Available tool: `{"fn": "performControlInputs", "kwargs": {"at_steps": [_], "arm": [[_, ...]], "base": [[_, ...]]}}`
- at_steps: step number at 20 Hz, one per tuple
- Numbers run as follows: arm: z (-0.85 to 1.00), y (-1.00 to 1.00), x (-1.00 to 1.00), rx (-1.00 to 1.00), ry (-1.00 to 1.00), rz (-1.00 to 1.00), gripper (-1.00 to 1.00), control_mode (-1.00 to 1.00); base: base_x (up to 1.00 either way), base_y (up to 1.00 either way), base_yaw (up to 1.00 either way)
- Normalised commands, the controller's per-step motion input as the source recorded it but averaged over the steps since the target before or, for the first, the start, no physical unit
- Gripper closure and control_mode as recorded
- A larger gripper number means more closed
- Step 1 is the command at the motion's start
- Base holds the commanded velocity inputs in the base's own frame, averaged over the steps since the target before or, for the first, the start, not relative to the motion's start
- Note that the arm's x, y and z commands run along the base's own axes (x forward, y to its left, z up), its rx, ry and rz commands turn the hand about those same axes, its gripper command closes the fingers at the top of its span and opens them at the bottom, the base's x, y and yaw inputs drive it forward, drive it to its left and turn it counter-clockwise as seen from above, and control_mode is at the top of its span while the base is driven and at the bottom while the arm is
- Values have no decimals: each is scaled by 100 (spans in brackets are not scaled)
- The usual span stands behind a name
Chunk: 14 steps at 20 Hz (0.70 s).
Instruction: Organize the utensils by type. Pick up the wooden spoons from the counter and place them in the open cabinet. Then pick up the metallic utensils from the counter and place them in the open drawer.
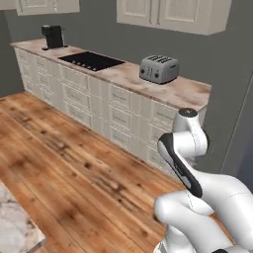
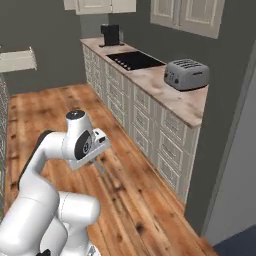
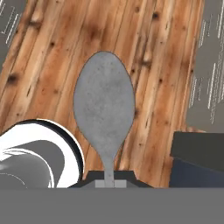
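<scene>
One dull grey metal spoon point(image 3: 104, 105) with an oval, faintly speckled bowl and a short narrow neck is clamped between the jaws of the two-finger gripper point(image 3: 109, 178); the jaws are fully closed on the neck, and the handle below them is hidden. In the right base view the same utensil shows as a thin grey sliver point(image 2: 99, 166) pointing down from the hand, too slim to make out in detail.

Beneath the spoon: plank floor point(image 3: 57, 57) of warm orange-brown wood with dark knots and streaked grain.

Along the far wall: long counter point(image 2: 165, 87) of mottled reddish-brown and cream stone, cream panelled drawer fronts point(image 2: 170, 145) below. On it, well apart from the hand:
- grey box-shaped four-slot toaster point(image 2: 186, 74), matt metal, near the counter's end;
- flat black cooktop point(image 2: 135, 60) set into the stone;
- small black coffee machine point(image 2: 110, 35) at the far end, detail unclear.

Above: cream panelled wall cabinets point(image 2: 187, 15), cut off by the top edge, doors closed as far as can be seen.

Lower left corner of the left base view: edge of a pale mottled stone surface point(image 1: 15, 227), mostly cut off.
</scene>
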Motion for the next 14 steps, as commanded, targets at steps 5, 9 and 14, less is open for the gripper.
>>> {"fn": "performControlInputs", "kwargs": {"at_steps": [5, 9, 14], "arm": [[0, 0, 0, 0, 0, 0, 100, 100], [0, 0, 0, 0, 0, 0, 100, 100], [0, 0, 0, 0, 0, 0, 100, 100]], "base": [[100, 0, 53], [100, 0, 49], [100, 4, 34]]}}
